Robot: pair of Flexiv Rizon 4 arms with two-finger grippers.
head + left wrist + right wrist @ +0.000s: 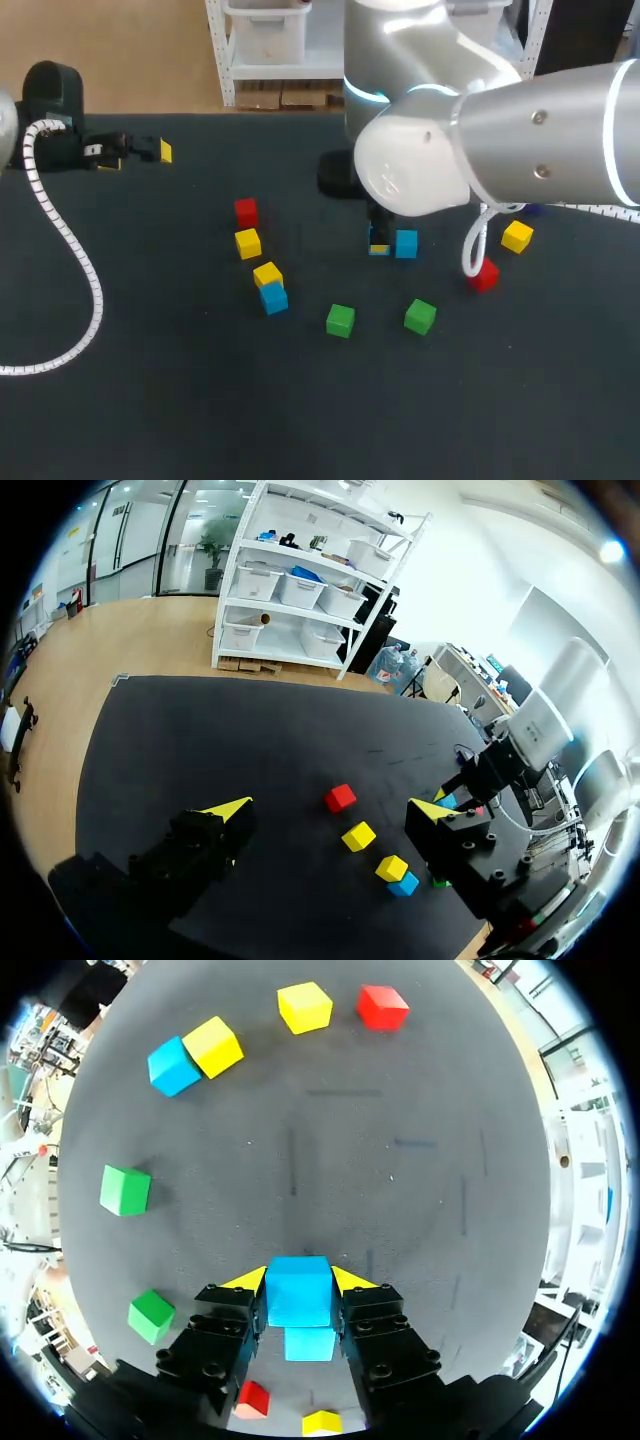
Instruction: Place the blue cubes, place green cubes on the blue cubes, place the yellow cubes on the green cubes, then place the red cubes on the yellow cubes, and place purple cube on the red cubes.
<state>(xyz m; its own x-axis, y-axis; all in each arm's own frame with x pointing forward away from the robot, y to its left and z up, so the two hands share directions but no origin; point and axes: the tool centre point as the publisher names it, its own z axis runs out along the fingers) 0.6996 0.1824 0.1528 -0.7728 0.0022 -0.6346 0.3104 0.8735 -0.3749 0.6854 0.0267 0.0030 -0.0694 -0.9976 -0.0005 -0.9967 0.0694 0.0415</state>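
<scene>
Our dark surface (150, 400) carries cubes scattered about its middle, all well apart from its near edge. There our right fingers (352, 1280) grip a blue cube (298, 1290), with a second blue cube (405, 243) just beside it. A green cube (340, 320) lies nearer us. Our left fingers (230, 808) stand open, holding nothing, near the far left edge, where a white cable (80, 270) loops across the surface.

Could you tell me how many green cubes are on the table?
2. The left green cube and right green cube sit apart; the right arm could hide others.
</scene>
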